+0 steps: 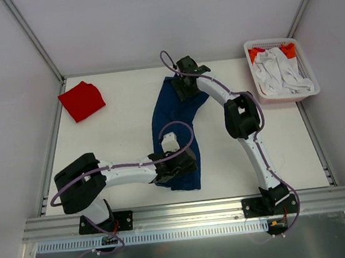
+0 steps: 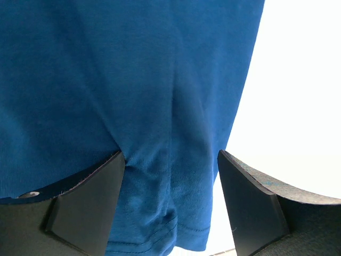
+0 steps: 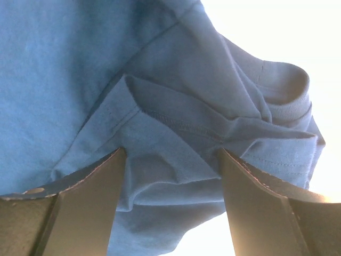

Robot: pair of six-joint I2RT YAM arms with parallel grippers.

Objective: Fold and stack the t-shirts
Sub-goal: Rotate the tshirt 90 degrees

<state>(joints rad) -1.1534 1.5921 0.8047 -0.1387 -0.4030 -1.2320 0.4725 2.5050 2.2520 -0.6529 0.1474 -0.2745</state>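
The navy blue t-shirt [image 1: 166,114] lies as a long narrow strip down the middle of the table. My left gripper [image 1: 180,166] is at its near hem end. In the left wrist view that gripper [image 2: 171,153] stands open, its fingers astride the hemmed corner of the blue cloth [image 2: 133,80]. My right gripper [image 1: 183,85] is at the strip's far end. There too the gripper [image 3: 171,150] is open, over bunched folds of the shirt [image 3: 106,64] beside its ribbed collar [image 3: 290,90]. The red t-shirt [image 1: 82,101] lies folded at the far left.
A white slatted basket [image 1: 287,98] holding white and orange cloth stands at the table's far right corner. Metal frame rails run along the table's left, right and near edges. White walls close in the back and sides.
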